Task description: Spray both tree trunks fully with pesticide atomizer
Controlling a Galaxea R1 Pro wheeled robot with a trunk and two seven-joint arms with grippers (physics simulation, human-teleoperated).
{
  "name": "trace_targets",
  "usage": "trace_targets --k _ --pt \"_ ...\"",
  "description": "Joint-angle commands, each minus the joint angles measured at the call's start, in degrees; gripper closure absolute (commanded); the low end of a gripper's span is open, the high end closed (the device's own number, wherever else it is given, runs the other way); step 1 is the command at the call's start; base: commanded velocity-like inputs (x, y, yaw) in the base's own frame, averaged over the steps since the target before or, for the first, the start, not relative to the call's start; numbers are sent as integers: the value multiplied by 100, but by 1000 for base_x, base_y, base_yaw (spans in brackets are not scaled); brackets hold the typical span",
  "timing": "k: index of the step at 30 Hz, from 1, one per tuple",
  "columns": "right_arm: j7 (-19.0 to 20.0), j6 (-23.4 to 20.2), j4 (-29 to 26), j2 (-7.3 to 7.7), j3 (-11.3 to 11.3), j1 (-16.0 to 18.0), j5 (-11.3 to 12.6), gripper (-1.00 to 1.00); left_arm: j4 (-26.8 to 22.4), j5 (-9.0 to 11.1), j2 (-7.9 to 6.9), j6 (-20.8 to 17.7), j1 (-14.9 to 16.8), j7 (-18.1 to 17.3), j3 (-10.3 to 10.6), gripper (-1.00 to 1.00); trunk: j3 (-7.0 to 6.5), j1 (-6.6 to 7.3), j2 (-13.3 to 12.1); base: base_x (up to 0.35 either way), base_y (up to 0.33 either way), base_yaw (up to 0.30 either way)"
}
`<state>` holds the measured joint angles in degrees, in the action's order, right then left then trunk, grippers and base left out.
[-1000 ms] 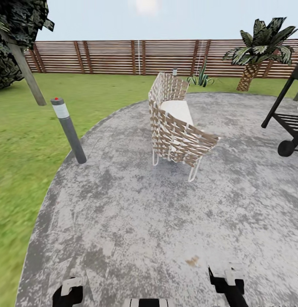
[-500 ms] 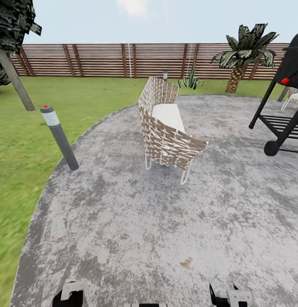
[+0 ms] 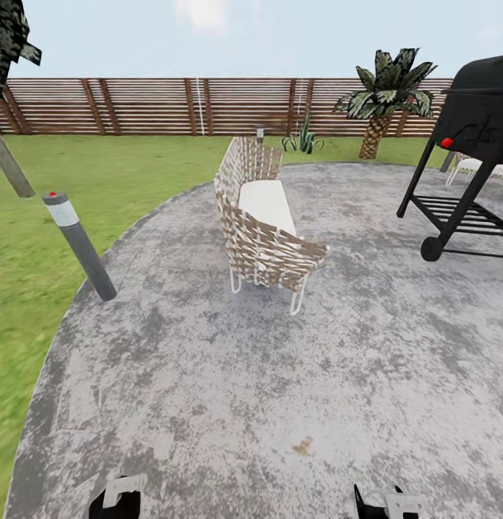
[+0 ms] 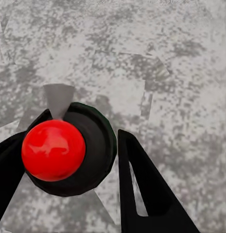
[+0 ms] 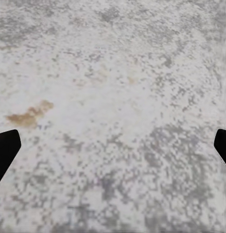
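the left claw [image 4: 81, 127] is clasping a dark green-black round body with a grey wedge and a red ball on top. seen end-on, this is looking like the spray bottle [image 4: 95, 145], so the task's thing is sitting in the robot's own left hand rather than on the grass. one black finger is pressing its side and the other is lying just beside it. the right claw [image 5: 113, 141] is hanging released, its two tips spread wide with nothing but mottled grey paving between them.

both claws are riding low over the round stone patio [image 3: 208, 375], on the robot's side of the woven chair [image 3: 262, 238]. left of the chair a short grey lamp post [image 3: 78, 245] is standing at the patio's edge, with the lawn [image 3: 35, 216] beyond it. right of the chair a black grill [image 3: 471, 144] is standing on wheels. behind the chair the slatted fence [image 3: 136, 104] is running across, with a small palm [image 3: 385, 90] in front of it.

the step in hand is looking like travel toward the trees. doing it well is meaning keeping the left grip firm and the bottle level, steering wide of the chair and post, and leaving the right arm tucked.
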<state>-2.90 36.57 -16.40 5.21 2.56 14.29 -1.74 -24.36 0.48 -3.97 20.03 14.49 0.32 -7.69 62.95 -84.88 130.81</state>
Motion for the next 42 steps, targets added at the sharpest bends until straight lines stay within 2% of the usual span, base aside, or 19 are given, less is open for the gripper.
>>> trace_targets --k 1,12,21,34,42 --pt "-9 17 7 -2 16 4 -19 -100 2 4 1 18 1 3 -5 100 -20 24 -40 0 0 -256" --pt "-9 17 5 -2 16 4 -19 -100 2 13 -4 18 1 3 -5 100 -273 265 -481 0 0 -260" --pt "-9 17 12 -2 16 4 -19 -100 2 -13 1 18 1 3 5 100 -321 265 -481 0 -37 -261" --pt "-9 17 13 -2 8 4 -17 -100 2 -23 2 18 1 3 4 100 -348 265 -481 -1 -264 -285" --pt "-1 17 14 -2 9 4 -14 -100 6 -5 2 18 1 3 4 100 -369 265 -481 -121 -266 -300"
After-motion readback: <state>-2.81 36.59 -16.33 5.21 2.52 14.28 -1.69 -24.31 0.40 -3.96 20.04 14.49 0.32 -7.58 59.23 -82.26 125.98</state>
